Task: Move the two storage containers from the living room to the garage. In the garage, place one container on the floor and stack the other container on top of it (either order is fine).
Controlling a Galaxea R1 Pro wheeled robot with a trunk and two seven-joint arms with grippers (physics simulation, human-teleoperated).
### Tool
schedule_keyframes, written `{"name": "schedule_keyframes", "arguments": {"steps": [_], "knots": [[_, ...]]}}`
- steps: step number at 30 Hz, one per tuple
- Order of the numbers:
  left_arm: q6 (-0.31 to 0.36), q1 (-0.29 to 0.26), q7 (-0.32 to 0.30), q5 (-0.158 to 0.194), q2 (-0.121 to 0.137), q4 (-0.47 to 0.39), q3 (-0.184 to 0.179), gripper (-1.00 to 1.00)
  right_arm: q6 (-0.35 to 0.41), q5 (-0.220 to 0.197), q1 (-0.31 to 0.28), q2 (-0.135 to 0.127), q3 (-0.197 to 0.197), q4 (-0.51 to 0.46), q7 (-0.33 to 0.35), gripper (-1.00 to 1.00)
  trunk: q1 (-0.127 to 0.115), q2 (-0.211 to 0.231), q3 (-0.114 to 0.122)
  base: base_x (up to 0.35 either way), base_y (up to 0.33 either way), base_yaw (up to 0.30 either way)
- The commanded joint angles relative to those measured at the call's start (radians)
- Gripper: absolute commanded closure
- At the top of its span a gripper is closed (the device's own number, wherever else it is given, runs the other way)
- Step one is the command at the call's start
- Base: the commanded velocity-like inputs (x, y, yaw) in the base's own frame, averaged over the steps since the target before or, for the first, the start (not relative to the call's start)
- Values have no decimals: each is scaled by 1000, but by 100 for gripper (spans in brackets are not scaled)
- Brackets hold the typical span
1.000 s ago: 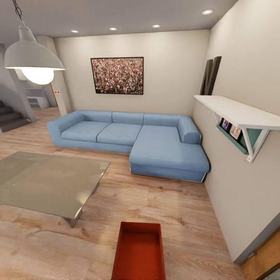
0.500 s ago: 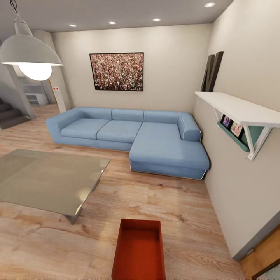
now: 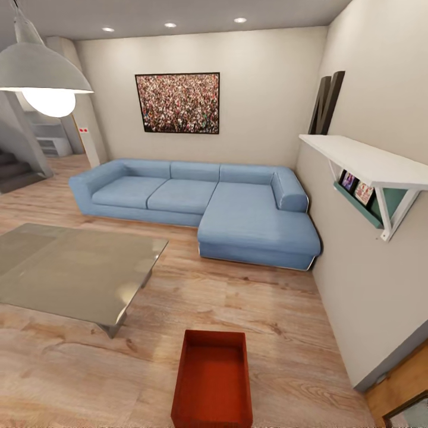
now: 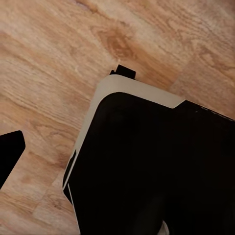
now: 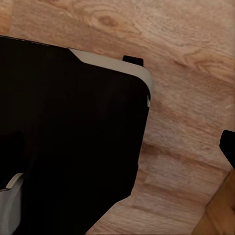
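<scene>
One of the storage containers (image 3: 212,380), a plain red-orange open-topped box, lies empty on the light wood planks of the living room at the head view's near edge, just right of centre. No arm reaches toward it there. In the left wrist view a dark fingertip (image 4: 9,154) of my left gripper hangs over the planks beside my black, white-edged base (image 4: 147,166). A fingertip (image 5: 228,147) of my right gripper shows the same way beside the base (image 5: 68,137) in the right wrist view. Nothing sits between the fingers of either gripper.
A low glass table (image 3: 71,267) stands left of the container. A blue corner sofa (image 3: 238,208) fills the far wall under a crowd picture (image 3: 178,102). A white shelf (image 3: 368,163) juts from the right wall. A pendant lamp (image 3: 41,71) hangs at upper left, stairs (image 3: 15,172) beyond.
The whole head view has crept forward and shifted slightly, so the camera moved. The container, sofa and table keep their places in the room.
</scene>
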Motion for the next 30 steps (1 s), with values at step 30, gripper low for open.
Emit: {"name": "schedule_keyframes", "arguments": {"steps": [30], "knots": [[-2,0,3,7,0,0,-8,-100,-5,2,-1,3,8,3,14,-100,0,-1,-50,0,0,-20]]}}
